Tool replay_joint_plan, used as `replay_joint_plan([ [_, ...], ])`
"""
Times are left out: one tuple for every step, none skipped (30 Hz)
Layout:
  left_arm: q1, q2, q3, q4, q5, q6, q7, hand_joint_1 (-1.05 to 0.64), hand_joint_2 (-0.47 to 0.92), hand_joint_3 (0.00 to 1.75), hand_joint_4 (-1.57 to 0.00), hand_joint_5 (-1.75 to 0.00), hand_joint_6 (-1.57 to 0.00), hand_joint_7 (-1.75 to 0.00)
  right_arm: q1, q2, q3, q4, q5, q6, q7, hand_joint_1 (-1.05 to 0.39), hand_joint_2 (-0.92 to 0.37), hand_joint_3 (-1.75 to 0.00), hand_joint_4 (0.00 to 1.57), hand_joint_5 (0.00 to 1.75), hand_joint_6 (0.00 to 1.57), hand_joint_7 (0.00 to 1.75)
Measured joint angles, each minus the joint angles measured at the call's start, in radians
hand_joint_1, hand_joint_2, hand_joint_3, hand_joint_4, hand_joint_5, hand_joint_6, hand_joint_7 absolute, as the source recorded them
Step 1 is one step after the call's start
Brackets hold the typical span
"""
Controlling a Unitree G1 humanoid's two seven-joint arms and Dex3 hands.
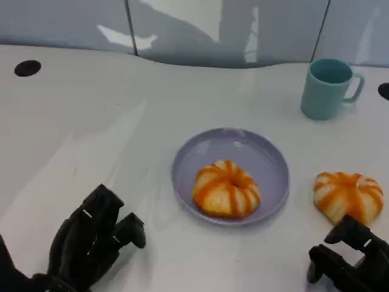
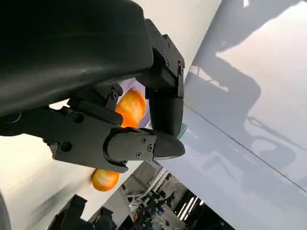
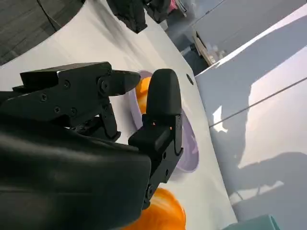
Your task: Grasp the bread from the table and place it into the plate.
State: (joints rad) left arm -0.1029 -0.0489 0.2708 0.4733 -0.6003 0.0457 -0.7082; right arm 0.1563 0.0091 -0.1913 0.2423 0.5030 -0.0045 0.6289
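While one orange-striped ring-shaped bread (image 1: 226,189) already sits in the round lilac plate (image 1: 267,159), its twin (image 1: 348,196) waits near the table's right edge, just beyond the empty, nearly closed right hand (image 1: 349,258); the left hand (image 1: 94,240) rests idle, holding nothing.

two breads: one bread on the plate (image 1: 226,188) at centre frame, one bread on the desk (image 1: 348,195) at right. one purple plate (image 1: 267,155). one teal mug (image 1: 328,88), upper right.

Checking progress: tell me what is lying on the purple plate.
One orange-striped bread lies on the purple plate, toward its near side. The plate surface beneath it is covered. A second bread sits on the table.
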Motion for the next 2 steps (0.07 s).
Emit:
replay_joint_plan([
  [0.000, 0.000, 0.001, 0.003, 0.000, 0.000, 0.000, -0.52, 0.92, 0.25, -0.83, -1.75, -0.57, -1.75, 0.000, 0.000, -0.001, 0.003, 0.000, -0.001, 0.001, -0.65, -0.92, -0.20, 0.76, 1.60, 0.65, 1.41],
  [-0.001, 0.002, 0.001, 0.007, 0.000, 0.000, -0.003, -0.52, 0.92, 0.26, -0.83, -1.75, -0.57, -1.75, 0.000, 0.000, -0.002, 0.003, 0.000, -0.002, 0.001, -0.66, -0.92, -0.19, 0.77, 1.59, 0.66, 1.42],
])
